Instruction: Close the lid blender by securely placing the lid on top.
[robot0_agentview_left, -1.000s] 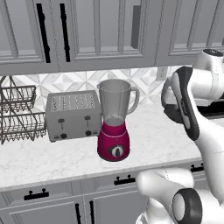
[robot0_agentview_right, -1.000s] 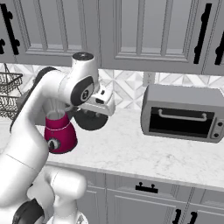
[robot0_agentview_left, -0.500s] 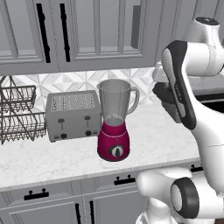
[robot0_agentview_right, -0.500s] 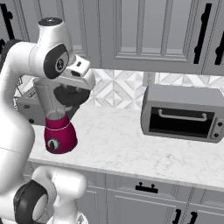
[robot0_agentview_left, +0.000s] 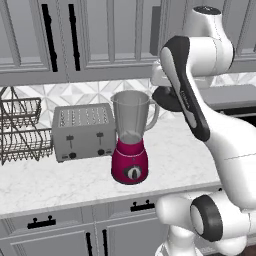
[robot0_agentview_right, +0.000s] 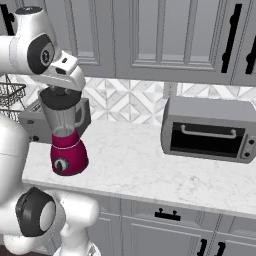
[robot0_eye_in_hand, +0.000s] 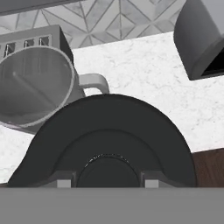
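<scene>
My gripper was clamped on the lid, carried beside the open blender on the counter. Next: centre lid over jar rim, lower.

Grey cupboards with long black handles hang on the wall. Under them the wall has white and grey tiles in a diamond pattern. A white stone counter runs along below. Grey drawers with small black handles sit under the counter. A bit of brown floor shows in the hand view.
</scene>
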